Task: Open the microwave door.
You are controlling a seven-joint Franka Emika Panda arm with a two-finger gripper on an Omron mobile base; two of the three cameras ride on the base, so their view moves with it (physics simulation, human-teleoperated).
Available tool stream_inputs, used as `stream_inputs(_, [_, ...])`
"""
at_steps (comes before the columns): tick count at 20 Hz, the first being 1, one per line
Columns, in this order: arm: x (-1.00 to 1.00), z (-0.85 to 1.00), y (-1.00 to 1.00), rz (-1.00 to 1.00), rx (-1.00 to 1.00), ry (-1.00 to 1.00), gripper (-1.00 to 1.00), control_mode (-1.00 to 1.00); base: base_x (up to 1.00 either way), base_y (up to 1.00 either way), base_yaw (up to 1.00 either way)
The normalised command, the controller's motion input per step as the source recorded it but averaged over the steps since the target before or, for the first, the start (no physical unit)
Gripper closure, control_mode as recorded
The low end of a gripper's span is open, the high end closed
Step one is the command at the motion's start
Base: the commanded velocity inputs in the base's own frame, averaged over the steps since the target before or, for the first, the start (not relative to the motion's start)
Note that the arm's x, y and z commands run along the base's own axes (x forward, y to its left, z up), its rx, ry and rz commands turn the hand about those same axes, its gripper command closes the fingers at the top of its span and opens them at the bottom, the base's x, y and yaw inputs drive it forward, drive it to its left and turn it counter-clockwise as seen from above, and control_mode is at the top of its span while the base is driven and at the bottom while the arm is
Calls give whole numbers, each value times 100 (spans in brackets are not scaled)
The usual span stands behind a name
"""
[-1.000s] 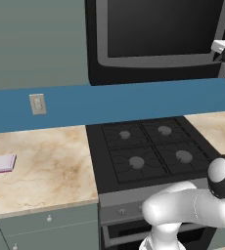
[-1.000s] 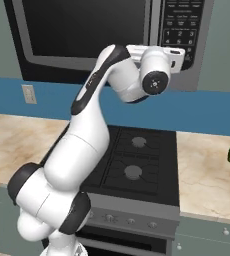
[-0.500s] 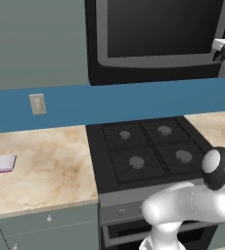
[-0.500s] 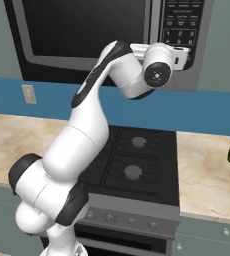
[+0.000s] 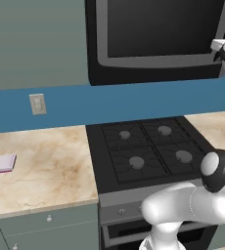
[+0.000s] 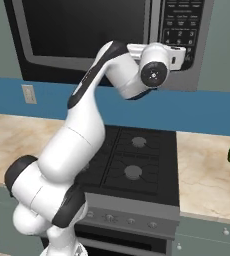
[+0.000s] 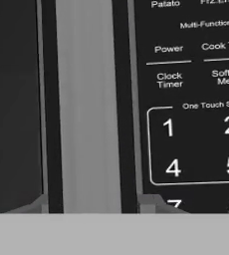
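Facing door handle [image 7: 88, 107] (keypad [image 7: 196, 144] beside), stove [image 5: 146, 154] below

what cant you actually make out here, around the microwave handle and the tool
- Tool fingertips: in the hand view, only slivers flank the grey handle; whether they touch it cannot be told.
- Tool in the right base view: hidden behind the wrist, against the microwave.
- Microwave door: its top is cut by the frame's upper edge in the left base view.
- Keypad: right and bottom keys cut off.

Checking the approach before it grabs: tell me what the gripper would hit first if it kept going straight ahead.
Most likely the grey handle on the microwave door, which runs up between the gripper's fingertips; how close it is remains unclear.
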Motion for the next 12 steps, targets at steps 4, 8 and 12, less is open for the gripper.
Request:
stream_inputs(4, [-94,24,-1,0,3,-16,100,-100,0,0,0])
stream_inputs(8, [-100,54,-1,0,6,-12,100,-100,0,0,0])
stream_inputs(12, [-100,79,0,0,5,-4,100,-100,0,0,0])
